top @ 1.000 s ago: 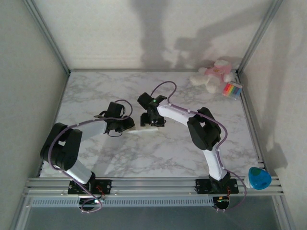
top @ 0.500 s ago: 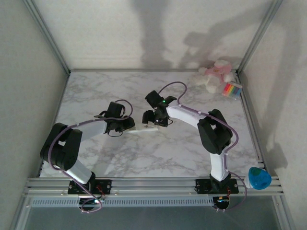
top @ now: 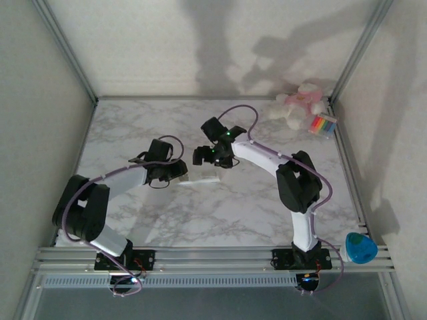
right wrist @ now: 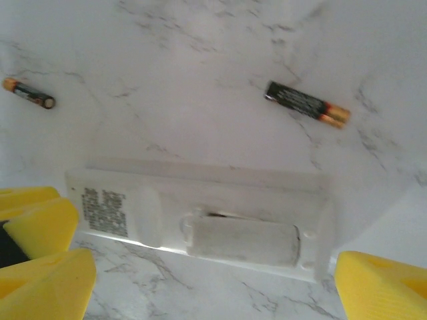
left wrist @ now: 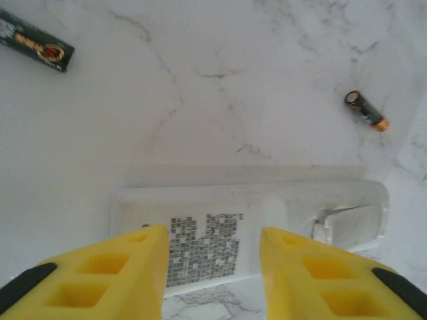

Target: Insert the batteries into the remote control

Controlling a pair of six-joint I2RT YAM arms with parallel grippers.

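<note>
While the remote control [right wrist: 200,220] lies back-up at lower centre on the table [right wrist: 200,67], batteries [right wrist: 307,103] loose toward the upper corners, its seemingly shut cover [right wrist: 240,241] is best slid off by the spread, empty right fingers [right wrist: 47,267], the spread left fingers [left wrist: 127,267] pinning it.

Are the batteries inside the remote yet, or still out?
Still out. One battery and a second battery lie loose on the table, apart from the remote control, which lies back up.
</note>
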